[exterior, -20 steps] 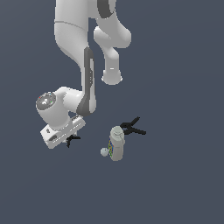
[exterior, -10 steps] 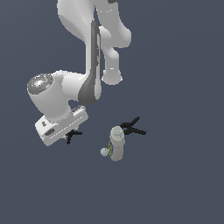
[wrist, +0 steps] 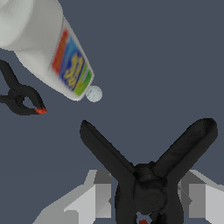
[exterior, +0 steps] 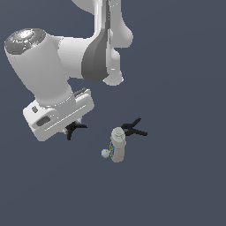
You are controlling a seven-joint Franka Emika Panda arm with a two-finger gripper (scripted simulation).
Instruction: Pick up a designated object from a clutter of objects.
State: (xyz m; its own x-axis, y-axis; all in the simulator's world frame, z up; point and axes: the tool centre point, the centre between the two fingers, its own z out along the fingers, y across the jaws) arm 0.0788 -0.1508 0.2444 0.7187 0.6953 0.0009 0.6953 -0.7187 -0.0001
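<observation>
The small black spring clamp (wrist: 146, 175) fills the wrist view, its two handles splayed, a bit of red tip at the picture's edge. My gripper (wrist: 148, 203) is shut on its pivot, with grey fingers (wrist: 101, 194) on either side. In the exterior view the clamp (exterior: 73, 128) hangs under my gripper (exterior: 71, 124), partly hidden by the white hand, and looks lifted off the floor. The larger black clamp (exterior: 132, 128) lies beside the whitish bottle (exterior: 117, 145). The tiny white ball (exterior: 105, 153) sits by the bottle's base.
In the wrist view the bottle (wrist: 48, 48) with its coloured label lies beyond the held clamp, the ball (wrist: 93, 93) at its end. The other clamp (wrist: 19, 96) shows an orange-red tip there. The arm's big white links fill the exterior view's upper left.
The hand has risen and come closer to the exterior camera, and the small clamp has gone up with it. The bottle, ball and larger clamp have not moved.
</observation>
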